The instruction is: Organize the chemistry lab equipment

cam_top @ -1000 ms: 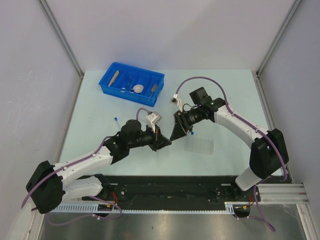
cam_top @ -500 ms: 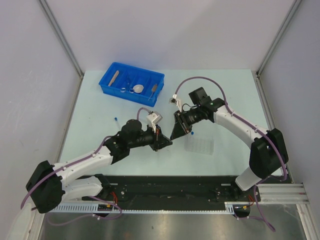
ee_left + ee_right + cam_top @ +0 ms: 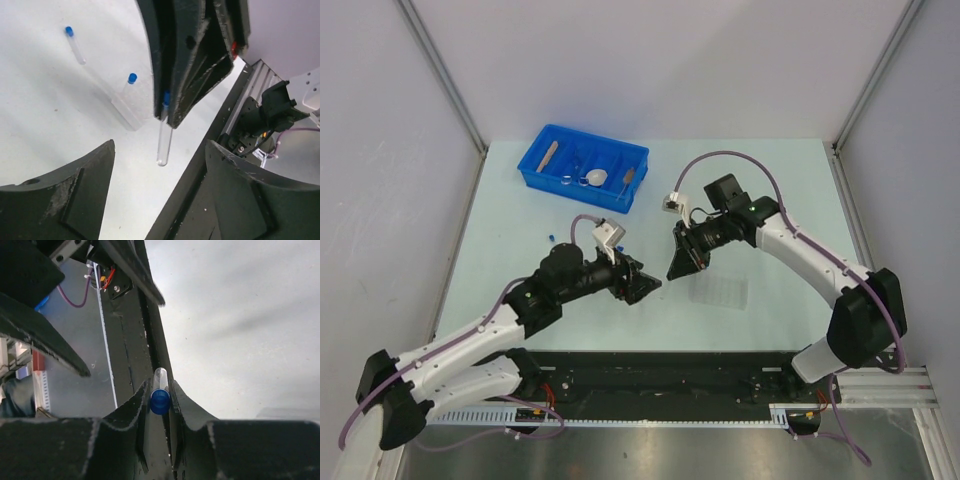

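A clear blue-capped tube (image 3: pixel 160 399) is pinched near its cap between the fingers of my right gripper (image 3: pixel 159 385), which is shut on it. In the left wrist view this tube (image 3: pixel 163 137) hangs below the right gripper's black fingers (image 3: pixel 185 75), above the table. My left gripper (image 3: pixel 160 150) stands open just short of the tube's lower end, not touching it. From above, the left gripper (image 3: pixel 638 283) and right gripper (image 3: pixel 678 265) face each other beside the clear tube rack (image 3: pixel 718 291). Another tube (image 3: pixel 551 238) lies on the table to the left.
A blue bin (image 3: pixel 542 172) at the back left holds a wooden stick (image 3: pixel 550 153), a white dish (image 3: pixel 597 177) and a brown-handled tool (image 3: pixel 628 178). Two more blue-capped tubes (image 3: pixel 131 95) (image 3: pixel 75 45) show beyond the held one. The table's black front rail (image 3: pixel 650 375) lies near.
The left gripper let go of the tube, opened and rose a little. The right gripper closed on the tube's capped end and now holds it alone.
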`<state>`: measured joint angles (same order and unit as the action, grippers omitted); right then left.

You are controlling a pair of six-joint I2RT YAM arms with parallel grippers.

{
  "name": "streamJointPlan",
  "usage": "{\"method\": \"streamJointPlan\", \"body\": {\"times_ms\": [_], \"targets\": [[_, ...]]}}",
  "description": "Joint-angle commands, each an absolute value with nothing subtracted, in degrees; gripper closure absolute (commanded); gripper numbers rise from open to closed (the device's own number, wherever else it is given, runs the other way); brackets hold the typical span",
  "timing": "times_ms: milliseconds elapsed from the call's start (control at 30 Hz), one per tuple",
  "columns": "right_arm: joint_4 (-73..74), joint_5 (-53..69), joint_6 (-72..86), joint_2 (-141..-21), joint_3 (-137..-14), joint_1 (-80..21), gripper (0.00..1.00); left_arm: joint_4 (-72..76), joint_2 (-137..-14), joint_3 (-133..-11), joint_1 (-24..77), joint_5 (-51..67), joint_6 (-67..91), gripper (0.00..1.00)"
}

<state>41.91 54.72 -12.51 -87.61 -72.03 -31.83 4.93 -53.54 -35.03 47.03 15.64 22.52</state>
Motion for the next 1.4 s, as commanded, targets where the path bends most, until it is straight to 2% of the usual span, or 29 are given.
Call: {"method": "streamJointPlan", "body": {"times_ms": [0, 100, 200, 367, 767, 1367], "targets": [[46.1, 51.4, -21.0, -83.2, -74.1, -31.6, 0.87, 0.8, -49.8, -35.1, 46.9, 8.5, 20.0, 0.2], [48.5, 48.7, -26.0, -81.1, -73.1, -31.7, 0.88, -4.4, -48.6, -35.4, 46.1, 1.6, 20.0, 0.11], [49.0, 43.2, -30.1, -78.4, -71.4, -31.9, 0.88, -8.8, -48.1, -35.5, 42.9, 0.3, 20.6, 0.1], [46.9, 36.0, -32.2, -75.5, -67.0, -30.9, 0.87, -11.0, -45.5, -33.8, 38.6, 0.2, 21.4, 0.1], [39.5, 27.8, -33.7, -75.4, -60.8, -28.9, 0.85, -11.5, -44.6, -32.3, 37.3, 0.5, 21.6, 0.09], [32.4, 24.0, -32.6, -78.8, -57.2, -29.0, 0.84, -11.4, -44.7, -31.7, 37.0, 0.6, 21.4, 0.09]]}}
